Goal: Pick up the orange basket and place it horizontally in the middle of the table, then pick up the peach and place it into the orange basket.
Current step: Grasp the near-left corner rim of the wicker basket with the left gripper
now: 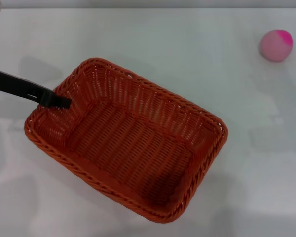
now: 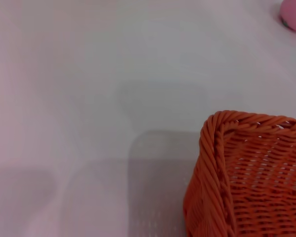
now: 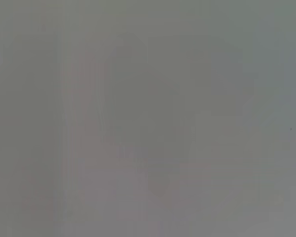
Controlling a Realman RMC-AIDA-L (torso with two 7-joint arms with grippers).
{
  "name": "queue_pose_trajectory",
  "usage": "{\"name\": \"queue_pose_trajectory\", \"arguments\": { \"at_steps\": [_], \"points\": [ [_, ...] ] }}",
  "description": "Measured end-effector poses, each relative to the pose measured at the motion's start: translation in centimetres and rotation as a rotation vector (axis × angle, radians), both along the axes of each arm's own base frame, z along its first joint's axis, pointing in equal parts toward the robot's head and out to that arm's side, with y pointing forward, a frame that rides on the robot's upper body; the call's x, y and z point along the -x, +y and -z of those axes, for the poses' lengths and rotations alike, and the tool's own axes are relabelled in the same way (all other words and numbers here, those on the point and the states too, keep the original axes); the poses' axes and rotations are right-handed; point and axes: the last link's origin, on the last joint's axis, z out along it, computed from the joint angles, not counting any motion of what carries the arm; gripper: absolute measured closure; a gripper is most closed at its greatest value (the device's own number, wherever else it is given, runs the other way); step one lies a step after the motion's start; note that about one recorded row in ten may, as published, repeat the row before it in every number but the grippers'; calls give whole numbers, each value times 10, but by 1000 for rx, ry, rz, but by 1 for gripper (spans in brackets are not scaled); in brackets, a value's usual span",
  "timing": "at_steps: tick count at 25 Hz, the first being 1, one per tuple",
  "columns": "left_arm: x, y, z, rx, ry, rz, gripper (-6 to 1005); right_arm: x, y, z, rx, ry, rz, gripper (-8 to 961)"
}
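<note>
Nearest the head camera sits the orange basket (image 1: 128, 140), resting on the table (image 1: 187, 44) at a slant, its long sides running diagonally rather than level, its open top upward and nothing inside. At the basket's left corner the left gripper (image 1: 56, 100) reaches in from the left, one dark finger (image 1: 49, 97) lying across the braided rim with its tip just inside the wall; whether it clamps the rim cannot be told. From the left wrist camera only that corner of the basket (image 2: 246, 173), bare tabletop and part of the peach show. Well apart from the basket, beyond its far right end, lies the peach (image 1: 276, 45), magenta patch up. No part of the right gripper appears.
</note>
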Motion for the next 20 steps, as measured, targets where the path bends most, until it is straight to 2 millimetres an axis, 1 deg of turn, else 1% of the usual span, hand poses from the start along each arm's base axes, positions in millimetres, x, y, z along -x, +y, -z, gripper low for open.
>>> {"name": "queue_pose_trajectory", "arguments": {
  "at_steps": [4, 9, 15, 20],
  "points": [
    [0, -1, 1, -2, -5, -2, 850, 0, 0, 0, 0, 0, 0, 127],
    [-4, 1, -1, -22, -46, -31, 851, 0, 0, 0, 0, 0, 0, 127],
    [-11, 2, -11, -56, -88, -79, 851, 1, 0, 0, -2, 0, -6, 127],
    [-17, 0, -12, -64, -127, -170, 851, 3, 3, -1, -11, 5, -16, 127]
  ]
}}
